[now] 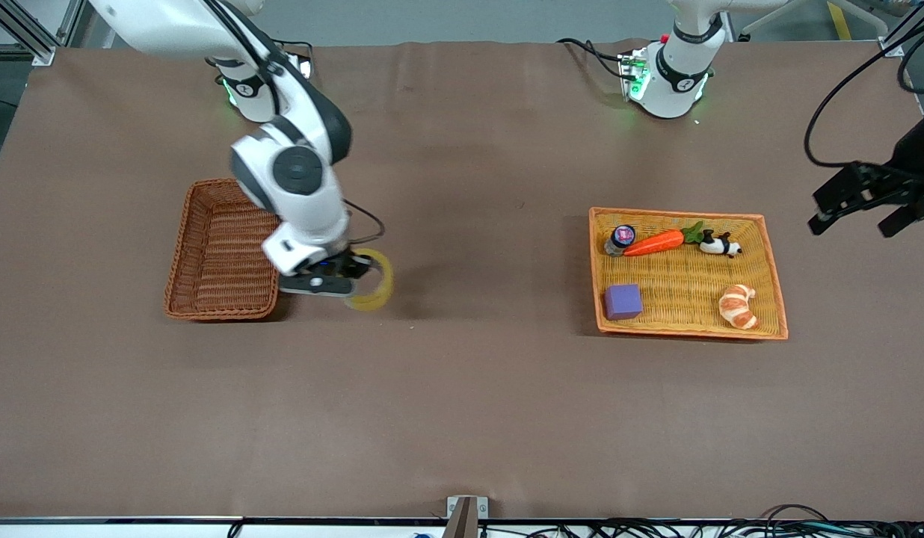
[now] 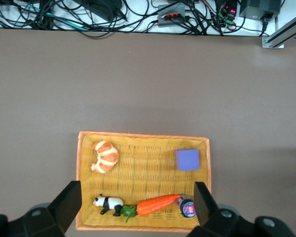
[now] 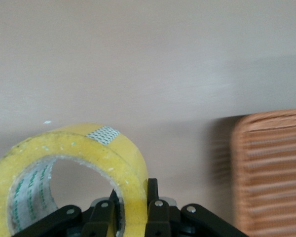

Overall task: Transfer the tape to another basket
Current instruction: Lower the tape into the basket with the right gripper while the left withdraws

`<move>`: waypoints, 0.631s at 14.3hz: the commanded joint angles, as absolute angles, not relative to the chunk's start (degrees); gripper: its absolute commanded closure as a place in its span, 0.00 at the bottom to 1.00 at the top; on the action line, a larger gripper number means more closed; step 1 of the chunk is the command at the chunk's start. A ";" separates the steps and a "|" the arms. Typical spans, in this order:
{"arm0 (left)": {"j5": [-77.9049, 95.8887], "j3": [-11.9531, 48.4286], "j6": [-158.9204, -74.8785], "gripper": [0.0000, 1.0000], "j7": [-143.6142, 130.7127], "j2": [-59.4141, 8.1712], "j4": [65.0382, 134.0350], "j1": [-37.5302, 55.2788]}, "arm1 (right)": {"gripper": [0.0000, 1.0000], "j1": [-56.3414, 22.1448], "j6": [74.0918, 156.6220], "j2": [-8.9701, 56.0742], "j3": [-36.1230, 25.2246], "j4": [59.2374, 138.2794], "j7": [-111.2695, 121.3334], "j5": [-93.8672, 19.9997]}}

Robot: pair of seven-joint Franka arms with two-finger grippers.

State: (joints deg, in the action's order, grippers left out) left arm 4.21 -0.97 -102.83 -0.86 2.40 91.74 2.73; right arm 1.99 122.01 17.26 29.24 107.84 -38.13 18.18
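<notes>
Front view: the right arm's wrist hides much of the right end effector (image 1: 355,270), which is clamped on the tape (image 1: 372,280) over the brown counter (image 1: 462,388), just beside the dark wicker basket (image 1: 221,250). The left end effector (image 1: 864,208) waits spread wide over the counter's edge at the left arm's end, partly cut off.

Left wrist view: its wide-set fingers (image 2: 65,206) frame the orange-rimmed basket (image 2: 79,163) holding a croissant (image 2: 105,156), purple cube (image 2: 187,159), carrot (image 2: 155,204) and panda (image 2: 107,202); cables lie along the counter's edge.

Right wrist view: fingers (image 3: 157,213) pinch the tape's (image 3: 74,163) wall; the wicker basket (image 3: 271,173) is blurred and cut off.
</notes>
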 commanded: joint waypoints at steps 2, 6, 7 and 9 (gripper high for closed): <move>4.57 -0.97 -103.18 0.00 -0.44 5.53 97.28 1.06 | 1.00 2.29 118.75 4.15 16.82 114.69 -15.52 7.67; 1.41 -0.53 -103.71 0.00 -0.44 5.81 99.32 1.14 | 1.00 2.11 119.26 -4.02 6.53 124.43 -1.96 6.94; 1.23 -0.27 -103.45 0.00 -0.44 5.02 99.14 1.14 | 1.00 2.11 119.88 -5.70 4.94 126.98 0.59 6.94; 1.23 0.35 -103.18 0.00 -0.17 2.82 97.13 1.14 | 1.00 2.02 121.37 -6.15 1.69 130.06 3.15 6.86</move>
